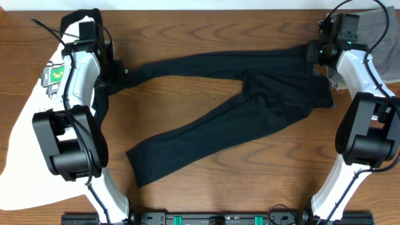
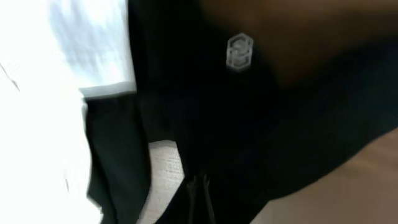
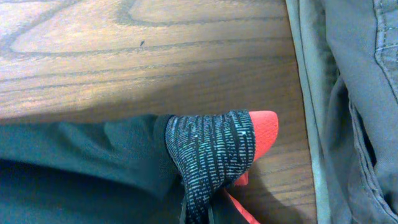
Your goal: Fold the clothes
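left wrist view blurred, black trousers (image 2: 261, 124) a dark smear, white T-shirt (image 1: 25, 144) cut by left edge, grey-olive trousers (image 1: 389, 37) cropped at right edge of overhead view

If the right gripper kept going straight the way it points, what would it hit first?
The right gripper, jaws shut on the trousers' waistband, would probably meet bare wooden table next; depth is unclear.
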Controlling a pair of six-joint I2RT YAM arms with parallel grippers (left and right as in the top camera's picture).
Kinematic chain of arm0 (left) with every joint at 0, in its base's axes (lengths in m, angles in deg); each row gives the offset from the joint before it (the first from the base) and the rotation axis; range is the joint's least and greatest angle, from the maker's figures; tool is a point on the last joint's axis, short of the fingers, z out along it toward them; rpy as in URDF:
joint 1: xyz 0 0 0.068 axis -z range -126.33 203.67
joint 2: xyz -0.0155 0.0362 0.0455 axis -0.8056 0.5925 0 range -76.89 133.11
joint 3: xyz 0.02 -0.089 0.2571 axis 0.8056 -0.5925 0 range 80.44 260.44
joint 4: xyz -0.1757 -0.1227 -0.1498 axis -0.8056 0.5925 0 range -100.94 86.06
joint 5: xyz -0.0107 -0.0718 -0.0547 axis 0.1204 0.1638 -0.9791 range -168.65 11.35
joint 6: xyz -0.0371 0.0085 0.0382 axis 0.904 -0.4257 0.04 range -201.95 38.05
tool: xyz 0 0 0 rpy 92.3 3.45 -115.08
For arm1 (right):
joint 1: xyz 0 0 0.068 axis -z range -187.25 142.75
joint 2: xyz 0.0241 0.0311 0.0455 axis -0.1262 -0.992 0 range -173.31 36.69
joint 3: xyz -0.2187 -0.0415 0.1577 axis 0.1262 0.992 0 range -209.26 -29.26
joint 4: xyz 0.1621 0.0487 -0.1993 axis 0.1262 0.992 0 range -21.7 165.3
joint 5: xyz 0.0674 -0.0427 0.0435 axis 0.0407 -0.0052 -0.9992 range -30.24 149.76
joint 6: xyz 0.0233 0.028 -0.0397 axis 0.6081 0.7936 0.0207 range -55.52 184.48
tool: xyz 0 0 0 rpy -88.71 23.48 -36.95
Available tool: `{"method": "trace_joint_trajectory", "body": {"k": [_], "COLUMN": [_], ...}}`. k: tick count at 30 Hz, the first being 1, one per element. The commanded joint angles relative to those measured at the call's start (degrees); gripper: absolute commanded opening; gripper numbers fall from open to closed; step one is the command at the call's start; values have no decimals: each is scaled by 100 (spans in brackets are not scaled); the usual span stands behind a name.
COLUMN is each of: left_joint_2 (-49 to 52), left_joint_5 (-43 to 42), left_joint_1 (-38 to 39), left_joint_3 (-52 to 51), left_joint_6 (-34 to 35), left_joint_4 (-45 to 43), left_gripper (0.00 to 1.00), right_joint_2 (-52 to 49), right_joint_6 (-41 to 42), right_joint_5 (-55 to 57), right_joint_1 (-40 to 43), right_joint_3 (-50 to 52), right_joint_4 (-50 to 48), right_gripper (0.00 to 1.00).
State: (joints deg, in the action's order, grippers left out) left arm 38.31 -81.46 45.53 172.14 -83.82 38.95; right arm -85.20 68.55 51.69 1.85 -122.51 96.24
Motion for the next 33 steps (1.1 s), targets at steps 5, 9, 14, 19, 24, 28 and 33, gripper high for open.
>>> {"method": "trace_joint_trajectory", "body": {"k": [5, 9, 14, 19, 24, 28, 33], "left_joint_2": [52, 52, 52, 55, 55, 55, 55], "left_joint_5": [72, 85, 87, 83, 0, -378, -601], "left_joint_1": [-35, -35, -55, -118, -140, -144, -142], "left_joint_3": [22, 11, 13, 11, -223, -691, -1123], "left_joint_6": [452, 452, 452, 588, 892, 931, 973], "left_joint_4": [1019, 1093, 992, 588, 439, -4, -485], "left_gripper": [16, 50, 61, 60, 57, 52, 49], "right_joint_2": [-26, -26, -26, -26, -26, -26, -26], "right_joint_6": [13, 11, 11, 11, 11, -17, -55], "right_joint_5": [11, 11, 11, 11, 11, 13, 13], "right_joint_1": [74, 74, 74, 74, 74, 74, 74], "right_joint_3": [-74, -74, -74, -74, -74, -74, -74], "right_joint_4": [9, 15, 15, 15, 20, 17, 59], "right_gripper": [7, 13, 24, 27, 28, 28, 28]}}
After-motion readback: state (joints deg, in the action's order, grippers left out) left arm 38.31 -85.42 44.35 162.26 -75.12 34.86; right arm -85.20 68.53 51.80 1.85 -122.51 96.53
